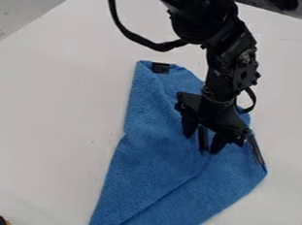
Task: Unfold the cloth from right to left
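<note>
In the camera view, the gripper [204, 141] hangs with its jaws apart over the blue cloth [153, 139], whose long axis runs down and left from them; the coming grasp probably turns on the loose edge just below the jaws

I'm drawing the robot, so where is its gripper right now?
In the camera view, the gripper is over the blue cloth, just right of the picture's middle.
</note>
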`<state>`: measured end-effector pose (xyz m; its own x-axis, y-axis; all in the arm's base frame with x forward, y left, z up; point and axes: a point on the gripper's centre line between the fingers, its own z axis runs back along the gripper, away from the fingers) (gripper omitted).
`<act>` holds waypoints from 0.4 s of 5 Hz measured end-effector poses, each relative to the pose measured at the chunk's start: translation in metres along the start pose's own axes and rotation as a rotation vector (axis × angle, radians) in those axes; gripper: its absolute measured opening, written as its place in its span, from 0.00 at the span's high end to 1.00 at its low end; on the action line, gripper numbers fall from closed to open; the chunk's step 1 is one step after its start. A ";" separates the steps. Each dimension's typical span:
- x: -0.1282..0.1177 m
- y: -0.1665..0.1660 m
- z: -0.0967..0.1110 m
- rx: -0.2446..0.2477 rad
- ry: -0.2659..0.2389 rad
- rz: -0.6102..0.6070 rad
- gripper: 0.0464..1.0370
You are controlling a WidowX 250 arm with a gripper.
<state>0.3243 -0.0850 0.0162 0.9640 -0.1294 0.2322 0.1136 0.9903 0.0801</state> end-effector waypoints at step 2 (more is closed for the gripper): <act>0.002 -0.004 -0.003 -0.003 0.019 -0.007 0.56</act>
<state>0.3259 -0.0890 0.0138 0.9677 -0.1349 0.2129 0.1205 0.9896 0.0791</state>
